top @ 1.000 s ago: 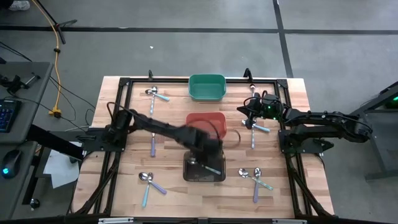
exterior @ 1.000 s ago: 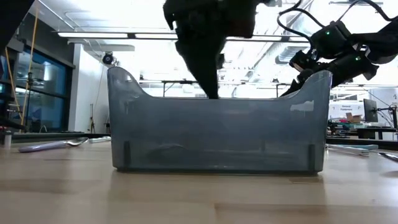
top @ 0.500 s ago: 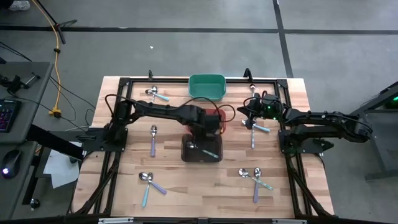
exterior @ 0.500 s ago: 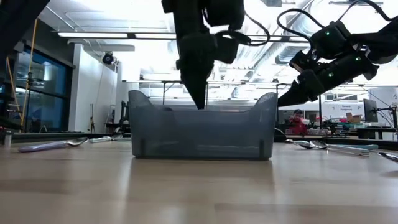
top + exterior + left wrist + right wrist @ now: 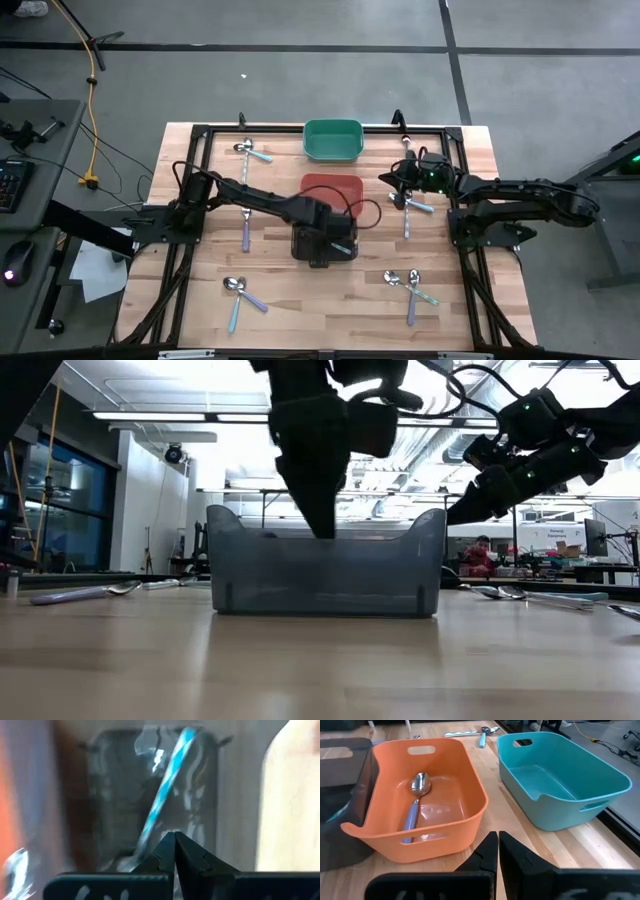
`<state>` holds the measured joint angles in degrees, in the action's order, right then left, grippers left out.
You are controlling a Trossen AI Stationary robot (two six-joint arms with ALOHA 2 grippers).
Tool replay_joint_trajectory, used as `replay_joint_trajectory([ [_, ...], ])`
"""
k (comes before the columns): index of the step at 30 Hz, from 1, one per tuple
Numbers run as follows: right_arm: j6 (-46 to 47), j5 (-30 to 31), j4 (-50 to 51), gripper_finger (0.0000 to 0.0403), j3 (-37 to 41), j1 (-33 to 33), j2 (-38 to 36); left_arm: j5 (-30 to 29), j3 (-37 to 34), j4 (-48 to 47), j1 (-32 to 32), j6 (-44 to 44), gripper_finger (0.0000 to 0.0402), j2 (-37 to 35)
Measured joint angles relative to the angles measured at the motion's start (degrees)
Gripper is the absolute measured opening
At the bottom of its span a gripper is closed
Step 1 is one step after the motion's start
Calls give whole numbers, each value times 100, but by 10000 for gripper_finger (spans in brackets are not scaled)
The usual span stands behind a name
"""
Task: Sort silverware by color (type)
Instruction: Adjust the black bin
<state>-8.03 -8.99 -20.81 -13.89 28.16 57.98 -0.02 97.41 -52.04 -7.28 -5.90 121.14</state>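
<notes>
A spoon with a light blue handle lies slantwise on the floor of the dark see-through bin. My left gripper is shut and points down into that bin, its tips near the spoon's bowl end; in the low view the left gripper dips below the rim. My right gripper is shut and hovers right of the red-orange bin, touching nothing. A spoon with a lavender handle lies in that bin. The green bin holds nothing. My left gripper reaches with shut fingers from above into the dark bin. Whether the fingers touch the bin's floor, its wall or the spoon, I cannot tell.
Loose spoons lie on the wood: one pair near the far left corner, one left of the bins, a pair at near left, some at near right and under my right arm. The green bin sits at the far edge.
The dark bin slid along the table from the near side toward the far edge, stopping just in front of the red-orange bin, with the blue spoon still inside. My left gripper moved with it, then came back slightly toward the near edge, having closed from slightly open.
</notes>
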Motion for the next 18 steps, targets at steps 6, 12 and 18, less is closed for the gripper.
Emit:
replay_joint_trajectory([
  [6, -17, 24, -40, 0, 0, -131, 0, 232, -238, 453, -287, -301, 0, -2],
  [12, -17, 38, -46, 0, 0, -133, 0, 427, -239, 534, -624, -565, 0, 0],
  [18, 51, 42, 33, 0, -13, -215, 0, 423, -239, 599, -748, -753, 0, -2],
])
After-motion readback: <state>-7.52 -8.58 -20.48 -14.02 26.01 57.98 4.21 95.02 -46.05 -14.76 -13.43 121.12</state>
